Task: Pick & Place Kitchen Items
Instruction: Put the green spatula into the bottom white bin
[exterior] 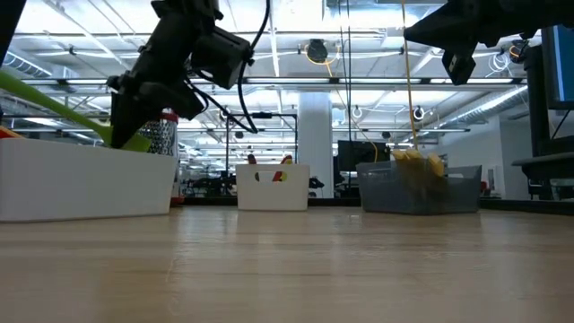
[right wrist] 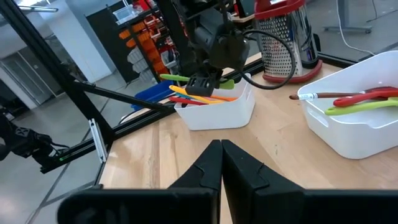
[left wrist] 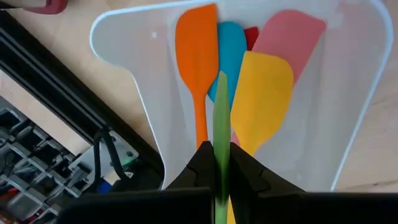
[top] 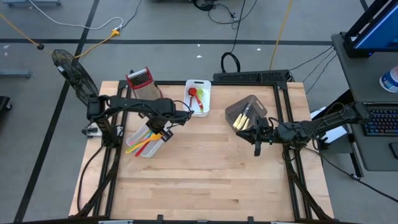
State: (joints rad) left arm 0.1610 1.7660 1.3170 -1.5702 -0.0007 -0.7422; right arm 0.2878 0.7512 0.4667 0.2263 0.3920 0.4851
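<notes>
My left gripper [top: 163, 129] is over the left white bin [top: 142, 149] and is shut on a green utensil [left wrist: 220, 112]. Orange [left wrist: 196, 56], blue [left wrist: 231, 46], red, pink [left wrist: 292, 37] and yellow [left wrist: 264, 93] spatulas lie in that bin below it. A middle white bin [top: 204, 87] holds a red utensil [top: 193, 92] and a green one. A grey bin [top: 235, 109] holds yellow and cream utensils [top: 242, 119]. My right gripper [top: 257, 148] is shut and empty, above the table just in front of the grey bin. My left gripper pinches the green utensil's thin handle [left wrist: 220, 146] between its two fingers, which come from above and point down into the bin. The utensil shows edge-on and runs on past both sides of the fingers. It slants above the bin's other utensils [exterior: 54, 103].
A metal box grater with a red handle [top: 140, 81] stands behind the left bin. A black frame rail [top: 252, 77] runs along the table's far edge. Bare wood lies across the near half of the table [top: 205, 180].
</notes>
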